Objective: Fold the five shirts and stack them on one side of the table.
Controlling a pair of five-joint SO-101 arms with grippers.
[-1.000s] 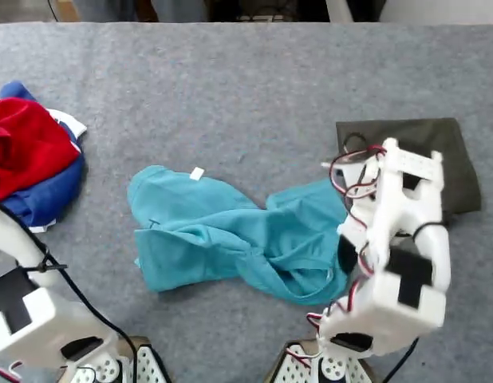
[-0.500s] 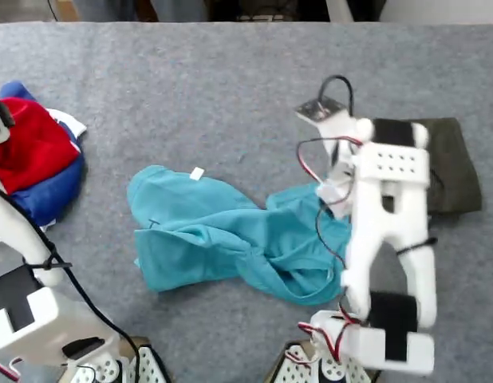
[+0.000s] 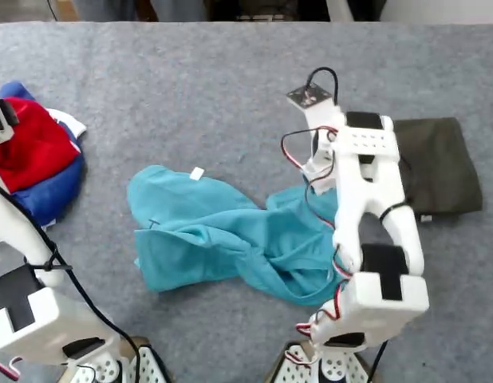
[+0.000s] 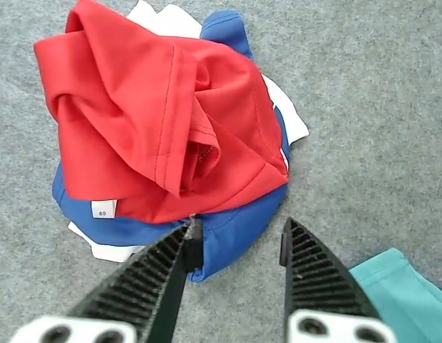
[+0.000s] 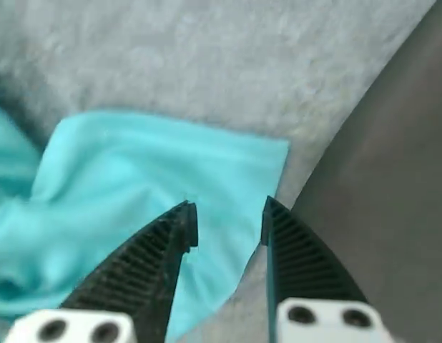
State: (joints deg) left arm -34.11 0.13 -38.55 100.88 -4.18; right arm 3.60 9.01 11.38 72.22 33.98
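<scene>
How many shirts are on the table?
5: a red shirt atop a blue shirt and a mostly hidden white shirt at one side, a teal shirt crumpled mid-table, a dark folded shirt at the other side.

The tabletop (image 3: 230, 88) is rough grey felt-like cloth. The teal shirt (image 3: 214, 239) and red shirt (image 4: 135, 121) are smooth, soft cloth. The left claw (image 4: 239, 236) is black ribbed matt plastic.

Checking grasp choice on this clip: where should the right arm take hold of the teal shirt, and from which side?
Probably the flat corner of the teal shirt next to the dark folded shirt, coming from above. It lies smooth, away from the bunched middle, and the open right gripper hangs over it.
</scene>
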